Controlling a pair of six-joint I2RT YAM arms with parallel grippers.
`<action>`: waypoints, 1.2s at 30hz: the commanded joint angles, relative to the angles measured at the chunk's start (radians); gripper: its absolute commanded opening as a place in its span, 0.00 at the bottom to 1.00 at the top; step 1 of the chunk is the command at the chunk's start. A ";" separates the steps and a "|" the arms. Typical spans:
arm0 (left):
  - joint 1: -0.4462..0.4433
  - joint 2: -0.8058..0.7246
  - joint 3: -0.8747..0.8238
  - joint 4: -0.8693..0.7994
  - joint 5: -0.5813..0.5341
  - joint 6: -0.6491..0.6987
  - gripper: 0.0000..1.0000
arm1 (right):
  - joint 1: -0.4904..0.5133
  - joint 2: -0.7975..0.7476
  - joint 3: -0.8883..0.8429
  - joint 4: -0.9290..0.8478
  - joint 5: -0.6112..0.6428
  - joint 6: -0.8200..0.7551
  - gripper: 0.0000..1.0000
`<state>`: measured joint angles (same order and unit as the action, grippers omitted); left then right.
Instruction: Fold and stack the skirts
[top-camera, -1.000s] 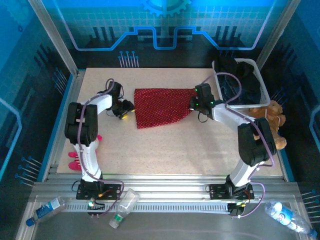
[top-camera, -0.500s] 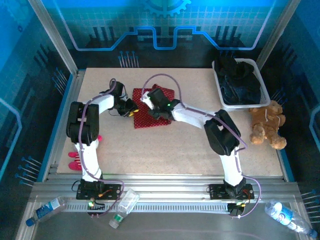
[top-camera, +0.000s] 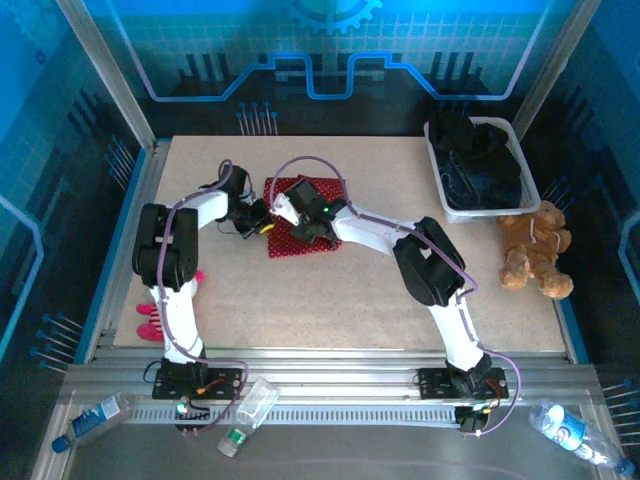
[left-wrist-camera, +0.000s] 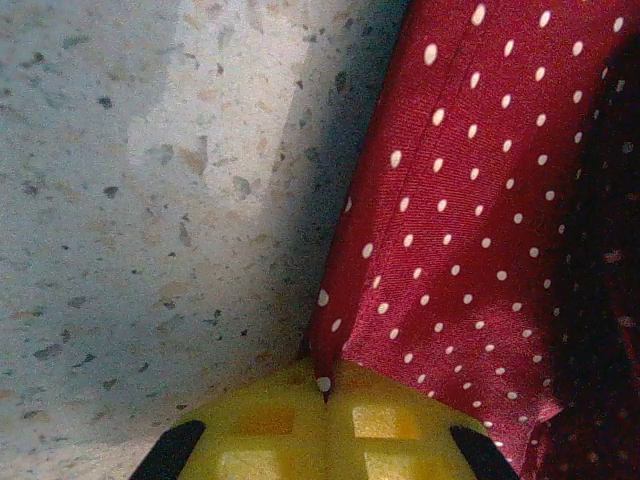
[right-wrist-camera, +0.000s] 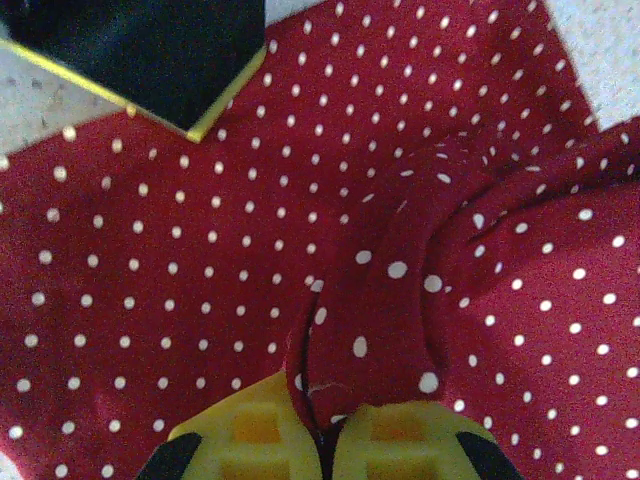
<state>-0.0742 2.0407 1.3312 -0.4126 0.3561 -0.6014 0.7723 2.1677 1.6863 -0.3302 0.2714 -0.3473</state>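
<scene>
Speckled table (top-camera: 350, 300), red dotted skirt (top-camera: 290, 245), white basket (top-camera: 478, 213), teddy bear (top-camera: 530, 250) at edge

Brown teddy bear (top-camera: 535, 250) lies at the table's (top-camera: 350, 300) right edge, beside a white basket (top-camera: 488, 212); pink plush toy (top-camera: 150, 310) at left edge.

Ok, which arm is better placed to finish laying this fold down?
Right. The right tool pinches doubled-over fabric of the red skirt; the left tool just pins its edge at the table.
</scene>
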 joint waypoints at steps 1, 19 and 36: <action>0.001 0.015 -0.003 -0.023 -0.008 0.009 0.00 | 0.015 -0.044 0.059 0.027 -0.052 -0.059 0.00; 0.033 0.010 0.031 -0.066 -0.009 0.037 0.06 | 0.083 0.111 0.033 -0.030 -0.121 -0.371 0.00; 0.075 -0.165 -0.017 -0.127 -0.122 0.058 0.30 | -0.109 -0.079 0.124 -0.186 -0.477 0.134 0.42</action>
<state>0.0040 1.9293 1.3445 -0.5377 0.2317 -0.5247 0.7368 2.1162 1.7828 -0.5201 -0.1047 -0.4202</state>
